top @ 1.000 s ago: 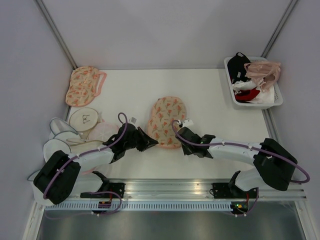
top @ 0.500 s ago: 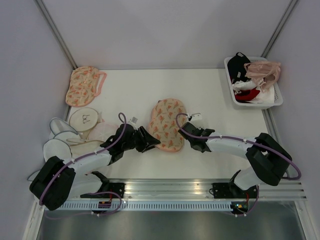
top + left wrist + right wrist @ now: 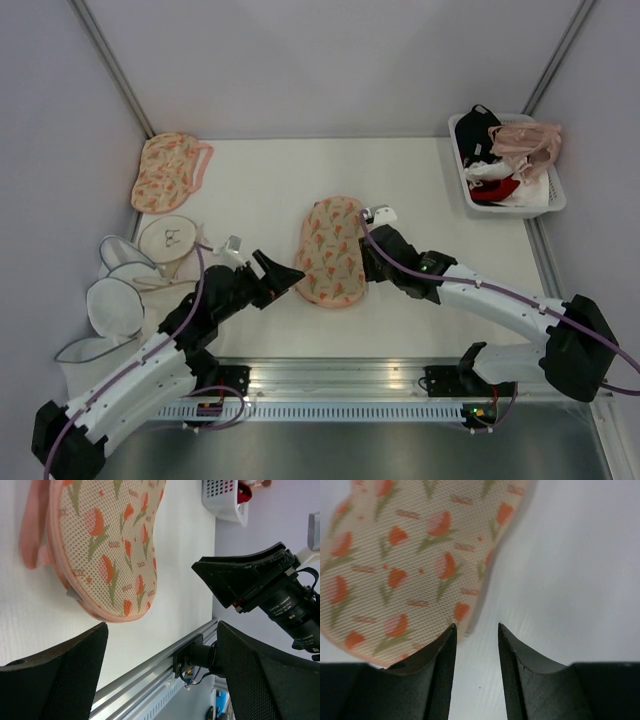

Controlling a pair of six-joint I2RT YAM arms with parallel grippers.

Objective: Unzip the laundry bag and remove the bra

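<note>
The laundry bag (image 3: 333, 250), peach with a tulip print and pink trim, lies flat and closed at mid-table. It also shows in the left wrist view (image 3: 105, 545) and the right wrist view (image 3: 415, 555). My left gripper (image 3: 285, 267) stands open just left of the bag's near end, clear of it, with nothing between its fingers (image 3: 161, 626). My right gripper (image 3: 368, 262) is open at the bag's right edge. In its own view (image 3: 476, 626) the left fingertip is level with the bag's rim and only bare table lies in the gap. The bra is hidden.
A second floral pouch (image 3: 168, 170) lies at the back left. White round mesh bags (image 3: 165, 238) (image 3: 110, 300) are stacked along the left side. A white basket (image 3: 545, 200) of garments sits at the back right. Walls close in three sides.
Both grippers were shut at the bag's sides and have opened. The left arm has pulled back to the left. The right gripper has moved farther up the bag's right edge.
</note>
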